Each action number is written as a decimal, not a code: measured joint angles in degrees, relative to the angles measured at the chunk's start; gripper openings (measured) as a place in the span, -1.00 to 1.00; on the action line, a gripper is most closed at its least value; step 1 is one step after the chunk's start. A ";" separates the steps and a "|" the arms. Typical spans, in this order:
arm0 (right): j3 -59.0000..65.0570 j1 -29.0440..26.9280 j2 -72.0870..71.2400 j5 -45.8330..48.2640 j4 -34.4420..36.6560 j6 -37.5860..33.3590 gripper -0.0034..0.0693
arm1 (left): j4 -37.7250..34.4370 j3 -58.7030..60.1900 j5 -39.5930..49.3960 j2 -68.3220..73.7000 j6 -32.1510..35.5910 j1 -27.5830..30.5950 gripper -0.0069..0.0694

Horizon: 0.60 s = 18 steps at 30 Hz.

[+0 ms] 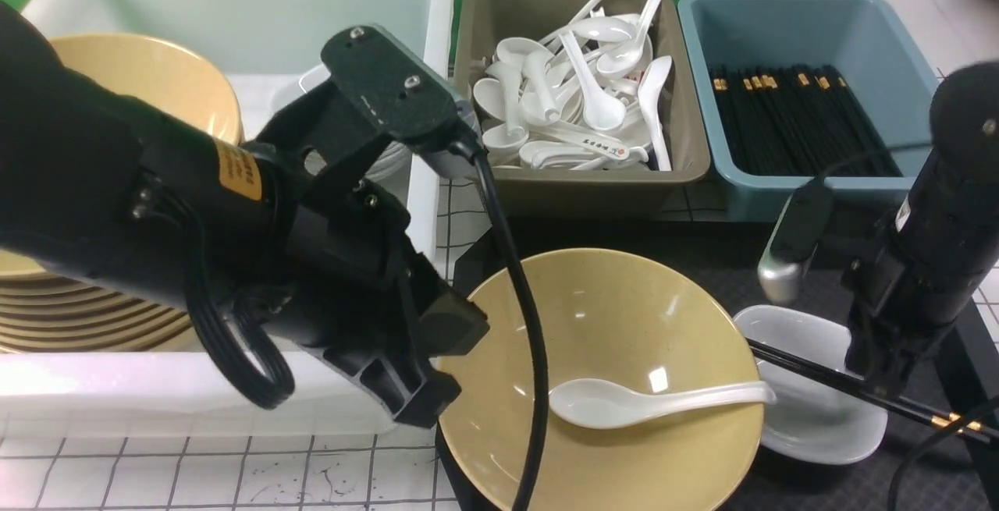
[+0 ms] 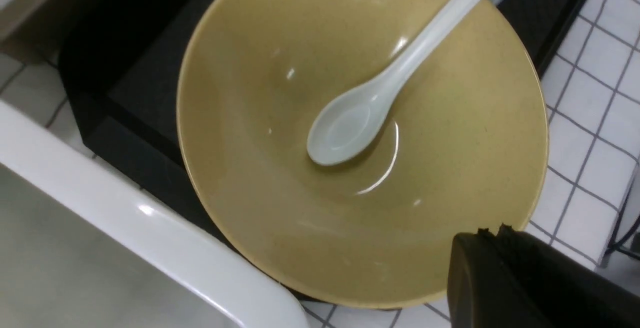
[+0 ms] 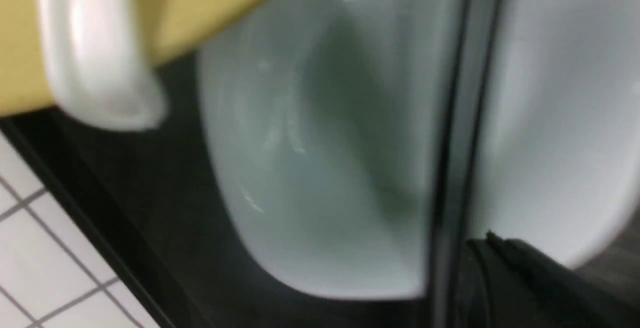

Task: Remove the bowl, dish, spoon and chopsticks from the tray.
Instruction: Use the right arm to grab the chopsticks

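Left gripper (image 1: 425, 409) is hanging with jaws pressed together, nothing seen in them, at the bowl's (image 1: 624, 316) left rim. Bowl is sitting on the tray (image 1: 734, 261), spoon (image 1: 624, 403) lying inside. Dish (image 1: 812, 417) is sitting just right; chopsticks (image 1: 804, 369) are lying across it, right gripper (image 1: 878, 382) pinching them.

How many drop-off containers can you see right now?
3: white tub on the left, brown bin back centre, blue bin back right. The left arm blocks some of the view, so more may be hidden.

Blurred chopsticks (image 3: 465, 117) across the dish (image 3: 320, 168) in right wrist view
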 joint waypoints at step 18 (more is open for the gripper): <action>0.05 0.00 -2.03 4.69 6.02 -0.95 -0.40 | 0.00 0.00 -5.25 0.00 0.17 0.00 -0.83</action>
